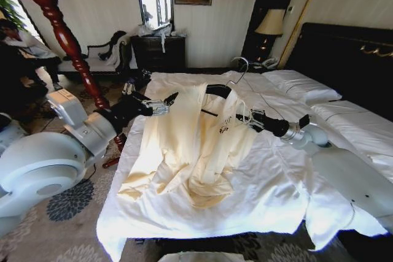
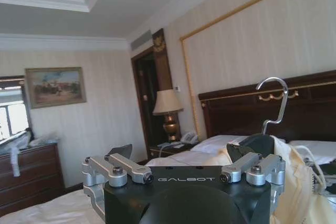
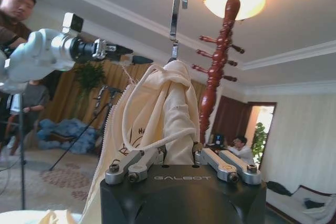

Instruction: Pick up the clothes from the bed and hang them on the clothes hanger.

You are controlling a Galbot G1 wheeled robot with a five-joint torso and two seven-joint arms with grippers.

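Above the wide white bed [image 1: 276, 182], the right gripper [image 1: 250, 118] pinches the cream long-sleeved garment [image 1: 196, 145] on the black silver-hooked hanger [image 1: 228, 88]; the left gripper [image 1: 164, 105], spread beside its shoulder, should seat that fabric squarely.

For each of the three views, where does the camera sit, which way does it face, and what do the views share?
Head view: on the head, looking down at the bed; both arms show, left gripper and right gripper at the clothes.
Left wrist view: behind the left gripper's fingers, facing the headboard.
Right wrist view: behind the right gripper, facing the ceiling.
Shared: the clothes hanger.
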